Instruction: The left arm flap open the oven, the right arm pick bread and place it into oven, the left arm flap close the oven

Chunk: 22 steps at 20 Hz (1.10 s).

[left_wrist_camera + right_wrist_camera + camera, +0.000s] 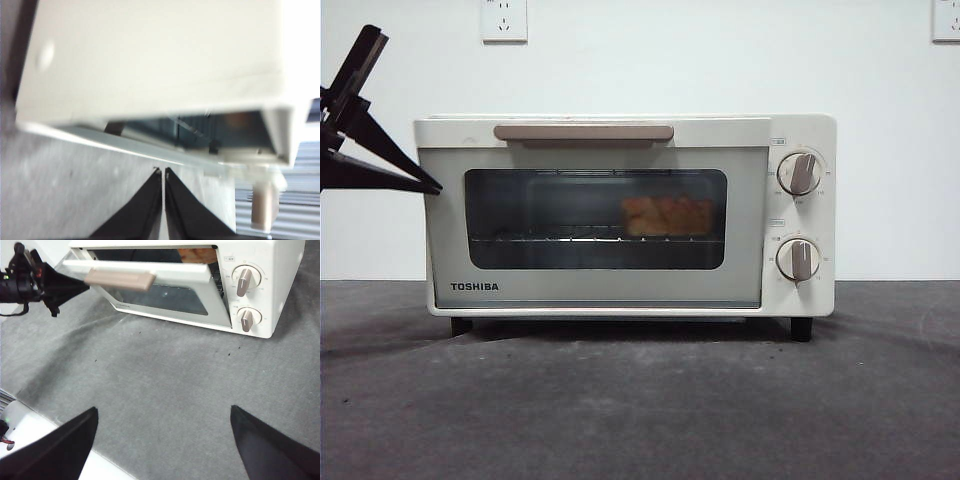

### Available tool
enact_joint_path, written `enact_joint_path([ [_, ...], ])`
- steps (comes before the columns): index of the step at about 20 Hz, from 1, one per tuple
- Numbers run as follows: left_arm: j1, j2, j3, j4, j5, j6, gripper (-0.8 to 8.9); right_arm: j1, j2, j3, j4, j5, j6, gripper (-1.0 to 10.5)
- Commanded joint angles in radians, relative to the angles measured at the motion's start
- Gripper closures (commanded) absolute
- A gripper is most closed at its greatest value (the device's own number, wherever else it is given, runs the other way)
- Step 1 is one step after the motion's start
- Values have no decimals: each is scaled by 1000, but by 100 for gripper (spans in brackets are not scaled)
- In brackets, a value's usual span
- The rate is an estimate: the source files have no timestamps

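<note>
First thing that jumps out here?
The cream-white oven fills the middle of the front view, with the bread glowing orange on the rack behind the dark glass, right of centre. The left gripper, jaws shut, sits at the door's left edge; the right wrist view shows the door ajar at the top.

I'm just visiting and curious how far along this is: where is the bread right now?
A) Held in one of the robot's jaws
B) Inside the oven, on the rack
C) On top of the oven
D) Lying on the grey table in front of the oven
B: the golden bread shows through the dark window of the oven, sitting on the wire rack toward the knob side.
</note>
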Motion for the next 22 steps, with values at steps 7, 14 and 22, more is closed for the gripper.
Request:
enact_joint_path([
  [7, -3, -2, 146, -3, 37, 3, 799, 5, 4, 18, 11, 3, 2, 523],
  [14, -18, -144, 171, -86, 50, 106, 799, 5, 4, 18, 11, 4, 2, 523],
  [22, -25, -498, 171, -419, -69, 454, 799, 5, 4, 18, 52, 6, -37, 524],
])
